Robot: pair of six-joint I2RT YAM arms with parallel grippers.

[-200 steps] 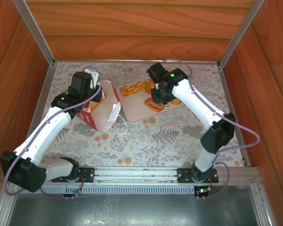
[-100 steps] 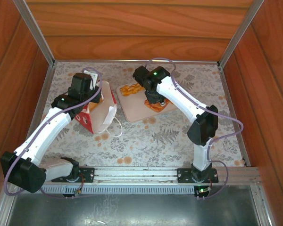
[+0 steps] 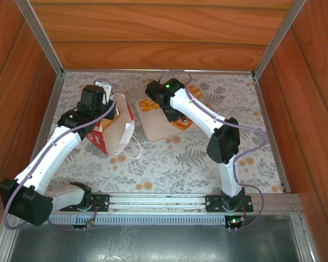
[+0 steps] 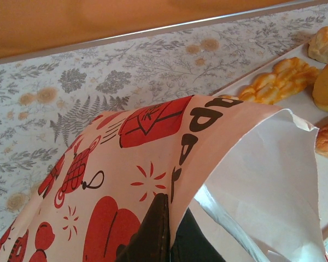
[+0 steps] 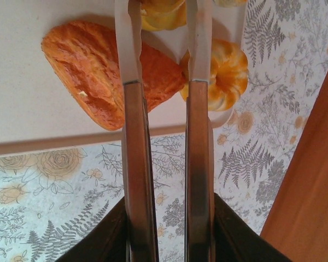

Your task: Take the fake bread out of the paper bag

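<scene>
Fingers of left gripper clench the paper bag; right gripper, narrowly parted, load I cannot tell, has swung frame-left over fake bread on the tray, likely bagward for more.

top view evenly lit, warm cast off wood walls; we read light as mostly overhead, soft short shadows under arms; floral table clear, no glare; left wrist: paper bag print sharp mid-frame, bag's inner white bright, near blown; fake bread at right edge slightly soft; right wrist: fingers too close, blurred, streaky sheen on metal; loaf crisp, glossy highlights, soft shadow on tray
</scene>
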